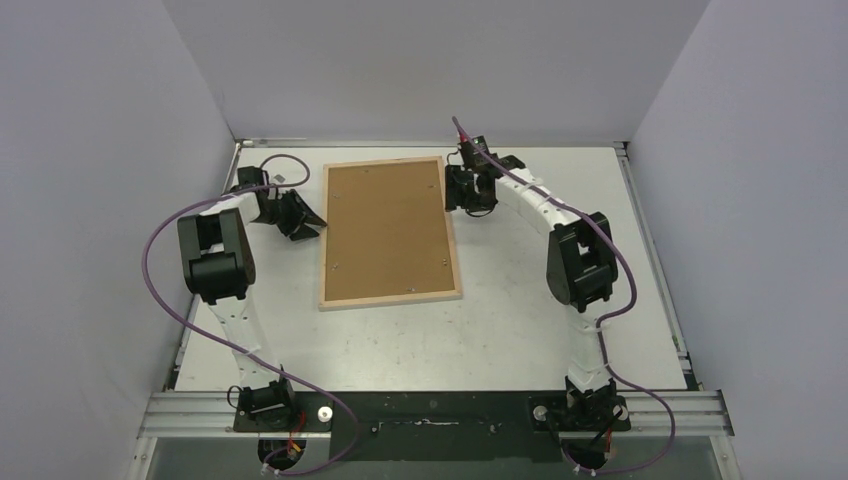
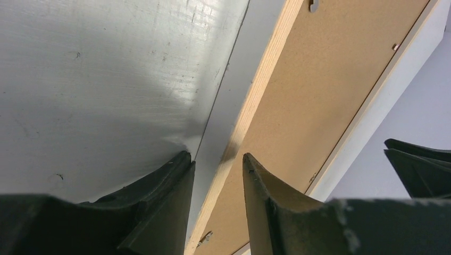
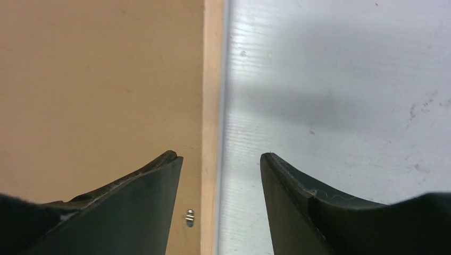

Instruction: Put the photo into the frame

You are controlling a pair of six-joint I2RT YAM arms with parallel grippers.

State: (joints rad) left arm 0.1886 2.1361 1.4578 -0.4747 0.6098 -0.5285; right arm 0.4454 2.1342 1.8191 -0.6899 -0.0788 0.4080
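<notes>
Since the frame (image 1: 390,299) is judged light, stiff and thin-rimmed, its long edges are best pinched; left gripper (image 2: 215,156) and right gripper (image 3: 220,156) are spread open astride them, nothing grasped

Two arms, left arm (image 1: 215,262) and right arm (image 1: 580,262): white link segments between boxy black joint housings. One purple cable (image 1: 152,250) looping along each arm, base to wrist. Black base mounts (image 1: 262,402). On left gripper (image 2: 215,156) and right gripper (image 3: 219,155): matte black fingers (image 3: 143,202), tapering to points, edges scuffed pale.
</notes>
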